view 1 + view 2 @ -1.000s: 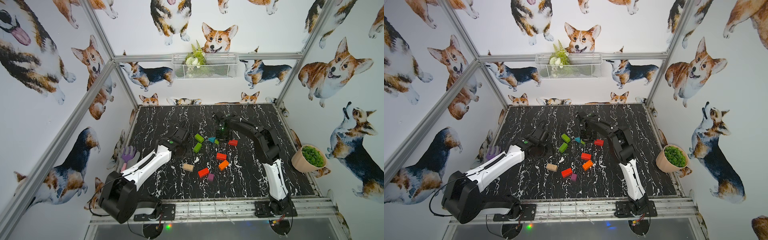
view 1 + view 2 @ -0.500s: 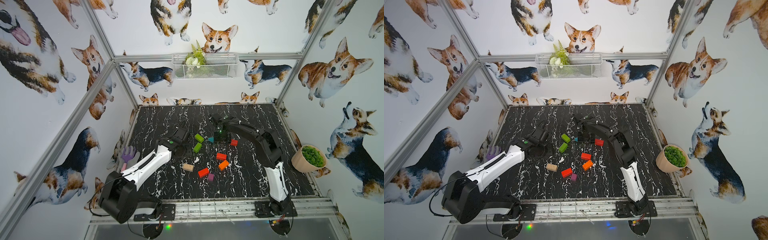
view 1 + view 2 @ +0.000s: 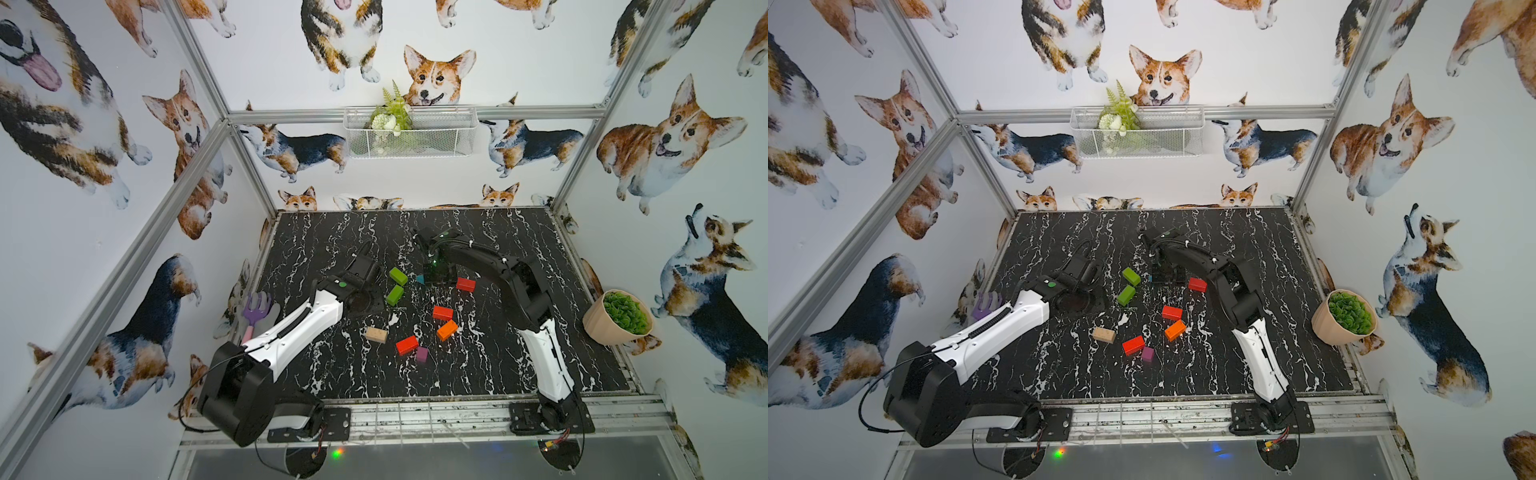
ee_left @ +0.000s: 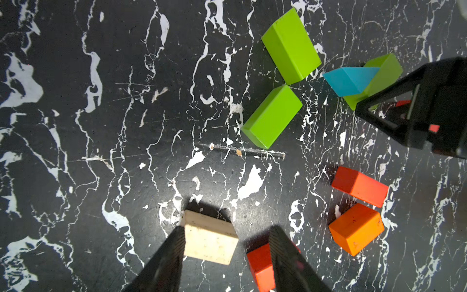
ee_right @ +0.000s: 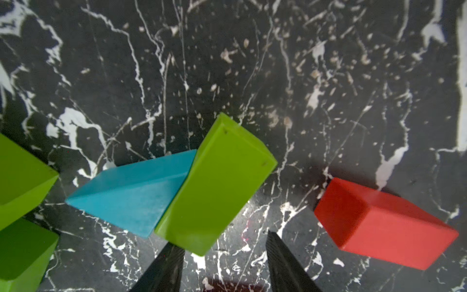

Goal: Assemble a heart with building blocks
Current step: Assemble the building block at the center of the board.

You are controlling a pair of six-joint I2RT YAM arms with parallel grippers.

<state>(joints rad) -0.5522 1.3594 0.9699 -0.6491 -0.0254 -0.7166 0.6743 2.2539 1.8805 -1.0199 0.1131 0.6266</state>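
Observation:
The building blocks lie in a loose ring on the black marble table (image 3: 332, 249). Two green bricks (image 3: 398, 276) (image 3: 395, 294) are on its left side. The teal triangle (image 5: 131, 192) touches a third green brick (image 5: 217, 184). My right gripper (image 5: 223, 242) hangs open just over that brick's near end and holds nothing. Red bricks (image 3: 466, 284) (image 3: 443, 312) (image 3: 407, 345), an orange brick (image 3: 447, 330), the purple cube (image 3: 422, 354) and the beige brick (image 3: 376, 334) complete the ring. My left gripper (image 4: 226, 237) is open, high above the beige brick (image 4: 209, 240).
A purple toy rake (image 3: 255, 309) lies at the table's left edge behind the left arm. A potted green plant (image 3: 619, 318) stands at the right edge. A wire basket (image 3: 409, 133) hangs on the back wall.
My right gripper has opened and let go of the green brick beside the teal triangle. Its arm shifted slightly to the left. The left arm has not moved.

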